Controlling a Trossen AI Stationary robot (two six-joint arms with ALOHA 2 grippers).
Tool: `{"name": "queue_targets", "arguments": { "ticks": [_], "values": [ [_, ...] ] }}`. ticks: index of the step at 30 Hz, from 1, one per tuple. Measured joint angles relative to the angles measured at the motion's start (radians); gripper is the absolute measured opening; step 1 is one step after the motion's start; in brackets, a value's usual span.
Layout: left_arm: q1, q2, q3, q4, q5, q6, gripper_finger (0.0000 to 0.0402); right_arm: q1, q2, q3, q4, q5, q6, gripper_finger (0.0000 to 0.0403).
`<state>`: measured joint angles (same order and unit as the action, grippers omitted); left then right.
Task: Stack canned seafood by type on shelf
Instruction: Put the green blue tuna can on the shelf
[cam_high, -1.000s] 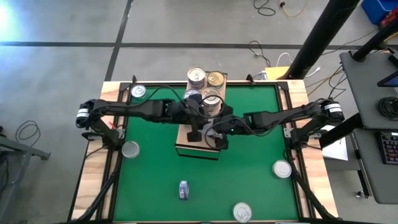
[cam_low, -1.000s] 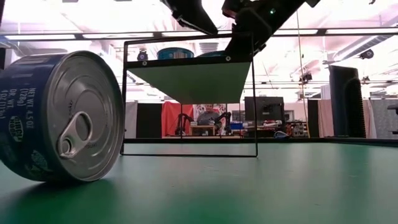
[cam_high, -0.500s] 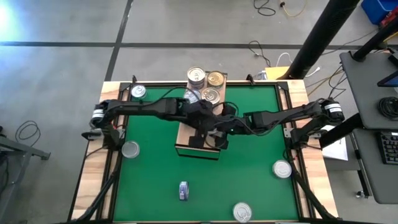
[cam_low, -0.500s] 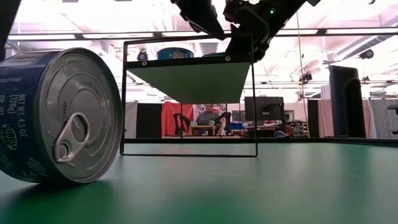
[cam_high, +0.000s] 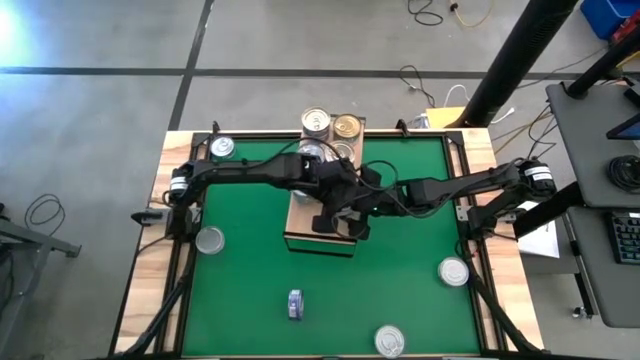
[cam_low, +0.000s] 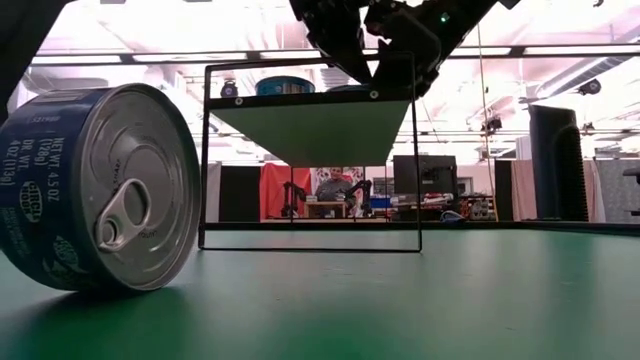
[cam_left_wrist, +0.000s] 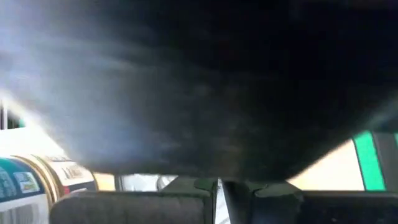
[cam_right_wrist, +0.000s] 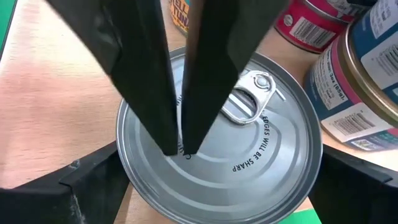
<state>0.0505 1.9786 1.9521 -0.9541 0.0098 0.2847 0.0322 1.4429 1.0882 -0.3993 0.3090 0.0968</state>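
Note:
The shelf (cam_high: 300, 215) is a light-wood board with a dark rim in the middle of the green table. Its far end holds several canned seafood tins (cam_high: 331, 125). A silver-topped can (cam_right_wrist: 261, 155) stands upright on the shelf's wood. My right gripper (cam_right_wrist: 221, 165) is open, with one finger on either side of that can. Whether its fingers touch the can's wall, I cannot tell. My left gripper (cam_right_wrist: 180, 148) is shut, its tips down on this can's lid. In the high view both grippers (cam_high: 340, 215) meet over the shelf's near half and hide the can. My left gripper rests its shut fingertips (cam_right_wrist: 168, 134) on the can's lid (cam_right_wrist: 205, 168), near the lid's middle and beside the pull tab (cam_right_wrist: 245, 99). The fingers slant down onto it from above. The can stands flat on the shelf.
Loose cans lie on the green table: far left (cam_high: 222, 148), left (cam_high: 210, 240), right (cam_high: 454, 271) and near edge (cam_high: 389, 340). A blue can (cam_high: 295, 305) lies on its side close to the low camera (cam_low: 100, 190). A teal-labelled can (cam_left_wrist: 25, 186) shows beside my left gripper.
My left gripper has moved toward the table's right along the shelf, tipping further downward, and has come over the can between my right gripper's fingers. My right gripper has stayed where it was.

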Motion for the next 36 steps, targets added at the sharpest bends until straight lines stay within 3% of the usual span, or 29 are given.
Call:
{"name": "queue_targets", "arguments": {
  "ticks": [3,8,14,18,29,36],
  "values": [
    [-0.004,-0.023,0.002,0.005,0.026,-0.001,0.0,0.0,0.0,0.0,0.001,-0.002,-0.02,0.04],
    [-0.003,-0.067,-0.058,0.111,0.183,0.021,0.0,0.002,0.001,-0.002,-0.006,0.006,-0.032,0.04],
    [-0.001,-0.081,-0.15,0.247,0.021,0.012,0.0,0.003,0.0,-0.003,-0.006,0.006,-0.027,0.04],
    [0.004,-0.053,-0.195,0.3,-0.022,0.015,0.0,0.005,0.001,-0.008,-0.005,0.006,-0.021,0.04],
    [0.02,-0.054,-0.196,0.27,-0.019,0.039,0.0,0.027,-0.029,-0.013,-0.012,0.014,-0.036,0.04],
    [-0.011,-0.089,-0.202,0.332,-0.035,0.089,0.0,0.029,-0.092,-0.057,-0.006,0.004,-0.006,0.04]
  ]
}}
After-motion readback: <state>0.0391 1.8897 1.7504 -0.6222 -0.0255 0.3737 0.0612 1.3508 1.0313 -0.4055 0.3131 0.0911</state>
